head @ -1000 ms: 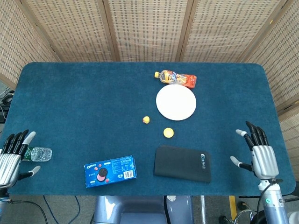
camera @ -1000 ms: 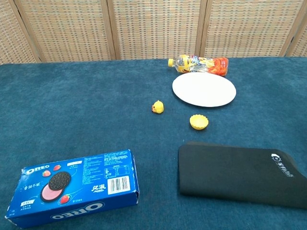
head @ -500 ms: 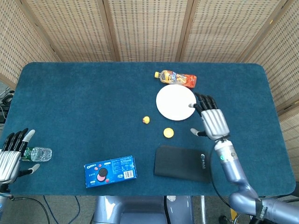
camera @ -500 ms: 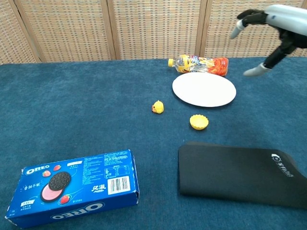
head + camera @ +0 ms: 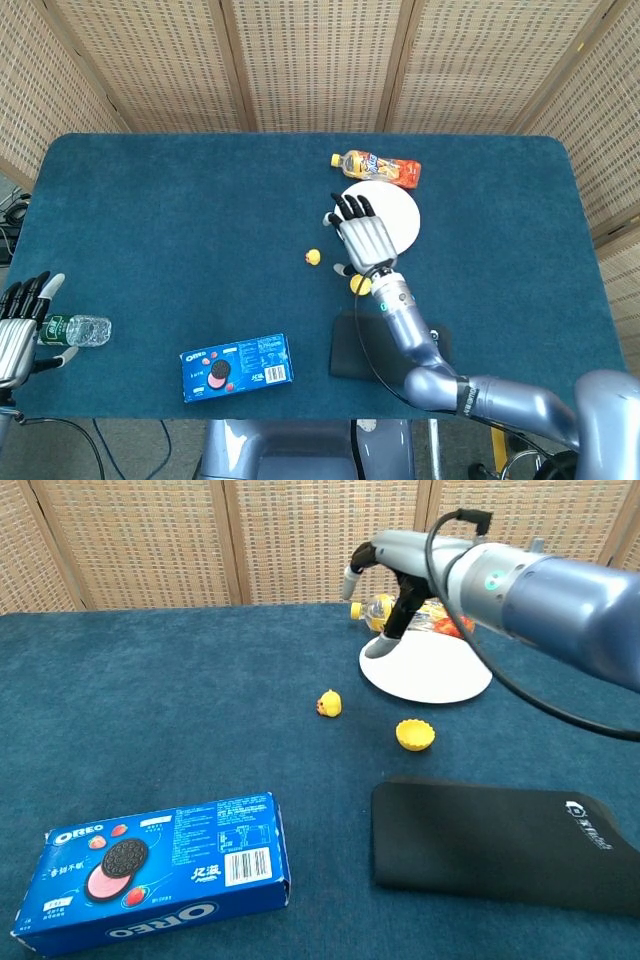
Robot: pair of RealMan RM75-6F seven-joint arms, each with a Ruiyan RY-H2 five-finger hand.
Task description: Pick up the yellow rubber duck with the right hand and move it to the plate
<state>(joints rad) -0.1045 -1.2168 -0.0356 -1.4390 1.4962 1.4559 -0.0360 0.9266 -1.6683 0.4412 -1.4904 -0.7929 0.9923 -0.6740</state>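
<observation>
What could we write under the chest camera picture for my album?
Right hand reaches over the plate toward the little yellow rubber duck on the blue table.

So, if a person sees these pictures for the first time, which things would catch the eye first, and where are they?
The right robot hand stands out first: open, fingers spread, over the left part of the white plate near the table's middle. Just left of it sits the small yellow rubber duck, not yet touched. The blue Oreo box at the near edge also draws the eye.
</observation>
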